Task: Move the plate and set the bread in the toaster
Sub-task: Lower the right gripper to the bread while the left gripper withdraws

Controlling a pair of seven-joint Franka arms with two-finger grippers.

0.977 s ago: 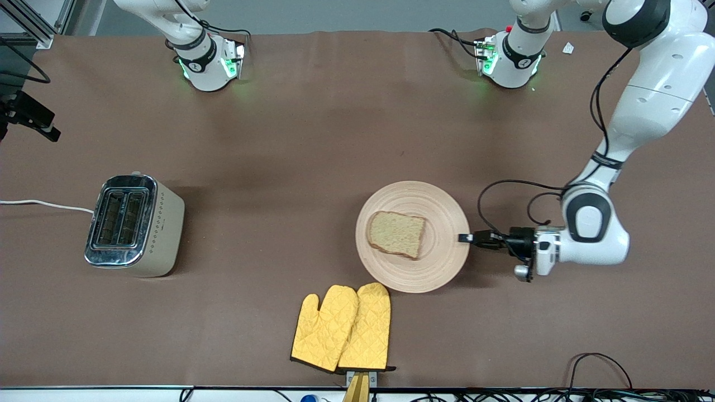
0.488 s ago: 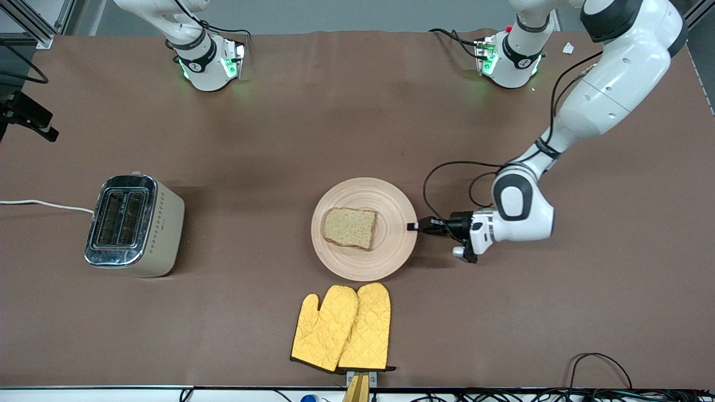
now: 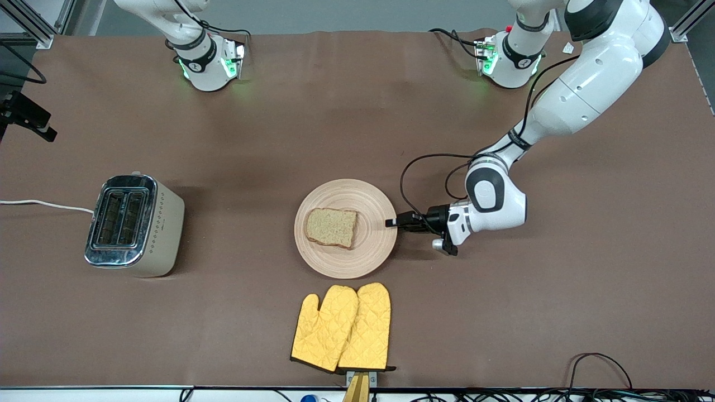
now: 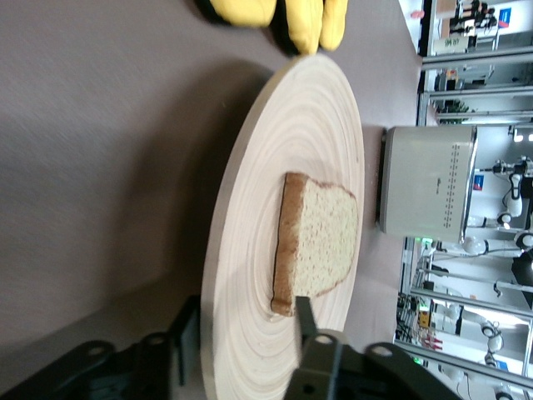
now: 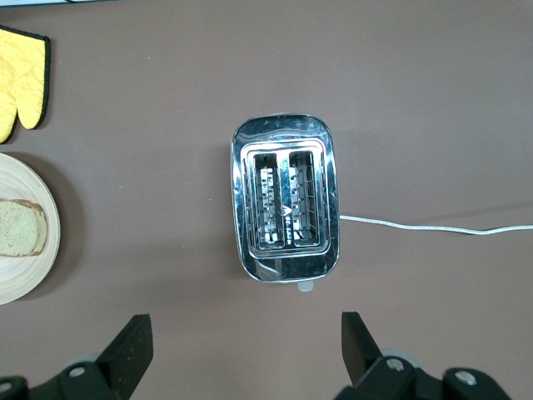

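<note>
The pale wooden plate (image 3: 345,262) lies mid-table with the bread (image 3: 332,227) flat on it. My left gripper (image 3: 392,222) is opening at the plate's rim at the edge toward the left arm's end. In the left wrist view the fingers (image 4: 304,321) loosely straddle the plate's rim, with the bread (image 4: 321,242) just past them. The toaster (image 3: 134,225) stands toward the right arm's end, both slots empty. My right gripper (image 5: 246,346) is open and empty, high over the toaster (image 5: 286,208); its fingers show at the left edge of the front view.
A pair of yellow oven mitts (image 3: 342,326) lies nearer the front camera than the plate, close to the table's front edge. The toaster's white cord (image 3: 44,204) runs off the right arm's end of the table. Cables lie along the front edge.
My left gripper has slid the plate with the bread across the table toward the toaster and slightly away from the oven mitts. The toaster and mitts have not moved.
</note>
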